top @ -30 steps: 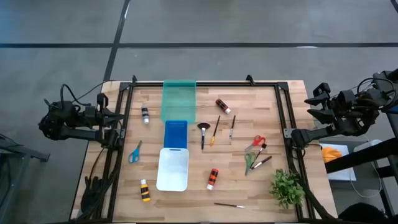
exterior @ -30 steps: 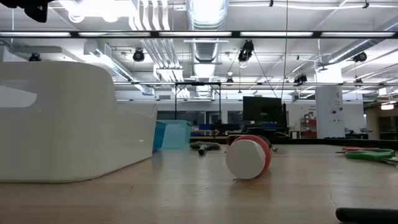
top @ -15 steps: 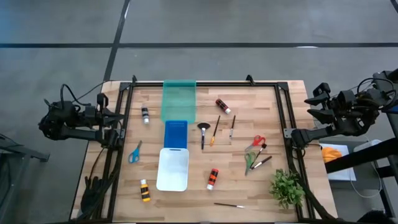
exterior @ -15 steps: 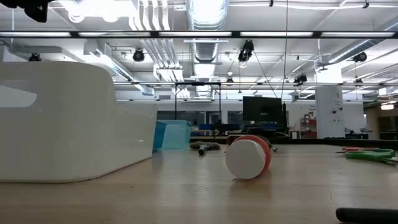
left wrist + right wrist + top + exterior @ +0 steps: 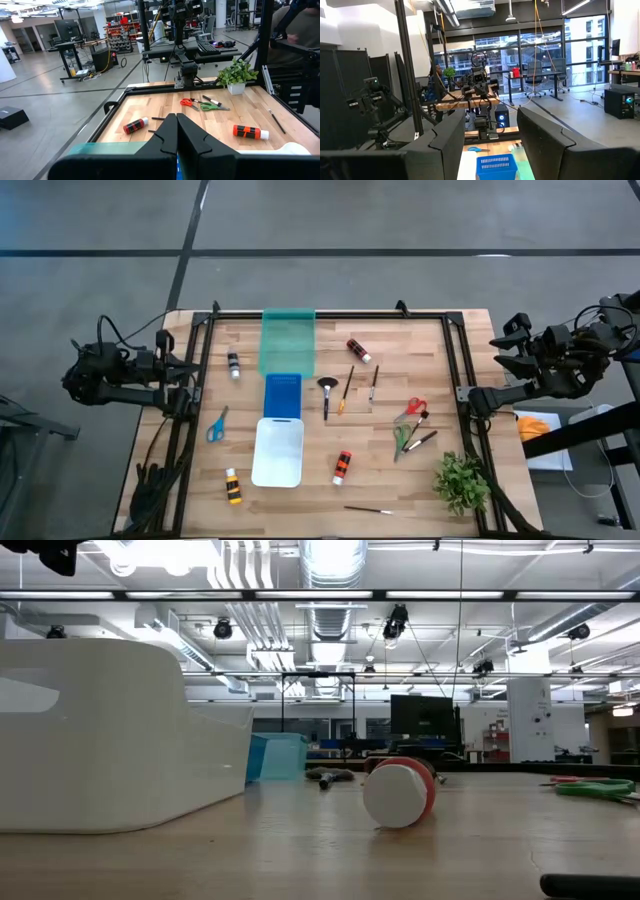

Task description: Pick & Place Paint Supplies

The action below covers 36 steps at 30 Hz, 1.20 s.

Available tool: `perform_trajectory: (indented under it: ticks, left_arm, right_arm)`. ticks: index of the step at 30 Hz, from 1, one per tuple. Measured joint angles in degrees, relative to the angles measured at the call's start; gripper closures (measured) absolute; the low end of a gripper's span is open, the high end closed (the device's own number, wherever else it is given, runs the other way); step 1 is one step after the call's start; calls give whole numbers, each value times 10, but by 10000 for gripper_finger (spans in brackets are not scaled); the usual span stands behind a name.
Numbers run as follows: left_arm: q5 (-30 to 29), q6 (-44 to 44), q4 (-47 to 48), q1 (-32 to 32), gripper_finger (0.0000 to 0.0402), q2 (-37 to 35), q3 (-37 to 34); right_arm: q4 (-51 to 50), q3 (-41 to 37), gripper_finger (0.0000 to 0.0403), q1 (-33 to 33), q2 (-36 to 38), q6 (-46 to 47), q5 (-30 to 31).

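Several small paint bottles lie on their sides on the wooden table: one red-banded (image 5: 359, 350), one orange-banded (image 5: 342, 467), one yellow-banded (image 5: 233, 486). Thin brushes (image 5: 346, 390) lie mid-table, and blue scissors (image 5: 217, 425), red scissors (image 5: 414, 407) and green scissors (image 5: 401, 438) lie flat. My left gripper (image 5: 188, 366) hovers shut at the table's left edge, its fingers (image 5: 170, 135) pressed together. My right gripper (image 5: 503, 348) hovers open beyond the right edge, with nothing between its fingers (image 5: 447, 137). Both grippers are far from every item.
A green tray (image 5: 288, 340), a blue tray (image 5: 282, 395) and a white tray (image 5: 278, 452) stand in a row left of centre. A leafy plant (image 5: 461, 480) sits at the near right corner. A black frame rail (image 5: 330, 314) borders the table.
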<state>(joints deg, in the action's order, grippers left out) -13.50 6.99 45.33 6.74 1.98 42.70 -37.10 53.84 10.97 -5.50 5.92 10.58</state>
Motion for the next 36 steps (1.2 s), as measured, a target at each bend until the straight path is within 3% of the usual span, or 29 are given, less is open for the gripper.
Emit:
perform_trajectory:
  ticks: [21,27,36]
  left_arm:
    - [0,0,0,0,401,0,0]
    - [0,0,0,0,401,0,0]
    - [0,0,0,0,401,0,0]
  right_arm:
    - [1,0,225,0,0,1,0]
    - [-16,0,225,0,0,83,-4]
    - [-22,0,225,0,0,105,-5]
